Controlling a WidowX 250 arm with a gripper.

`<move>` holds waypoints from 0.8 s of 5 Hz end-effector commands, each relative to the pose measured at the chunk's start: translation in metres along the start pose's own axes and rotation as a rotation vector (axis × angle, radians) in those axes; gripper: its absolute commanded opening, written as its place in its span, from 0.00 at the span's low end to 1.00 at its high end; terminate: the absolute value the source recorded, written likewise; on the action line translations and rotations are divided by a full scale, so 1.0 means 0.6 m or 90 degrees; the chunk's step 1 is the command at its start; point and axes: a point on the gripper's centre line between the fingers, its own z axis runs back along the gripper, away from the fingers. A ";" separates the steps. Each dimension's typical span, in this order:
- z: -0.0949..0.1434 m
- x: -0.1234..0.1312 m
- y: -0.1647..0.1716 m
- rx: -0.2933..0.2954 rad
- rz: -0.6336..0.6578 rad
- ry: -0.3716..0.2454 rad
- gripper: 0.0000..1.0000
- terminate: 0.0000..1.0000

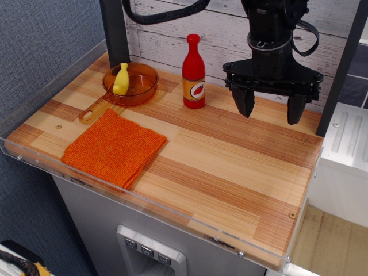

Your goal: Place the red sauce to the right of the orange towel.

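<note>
The red sauce bottle (194,72) stands upright near the back of the wooden table, with a red cap and an orange label showing a pepper. The orange towel (114,148) lies folded flat at the front left of the table. My black gripper (270,109) hangs open and empty above the table, to the right of the bottle and well apart from it. Its two fingers point down.
A translucent orange-brown pan (130,84) with a handle sits behind the towel, left of the bottle, holding a small yellow banana-shaped toy (121,79). A clear acrylic rim (172,207) runs along the table's front edge. A white plank wall (218,29) stands behind.
</note>
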 end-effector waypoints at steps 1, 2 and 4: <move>0.000 0.000 0.000 0.000 0.000 0.000 1.00 0.00; 0.007 0.004 0.029 0.080 0.074 0.022 1.00 0.00; 0.047 0.033 0.096 0.186 0.128 0.055 1.00 0.00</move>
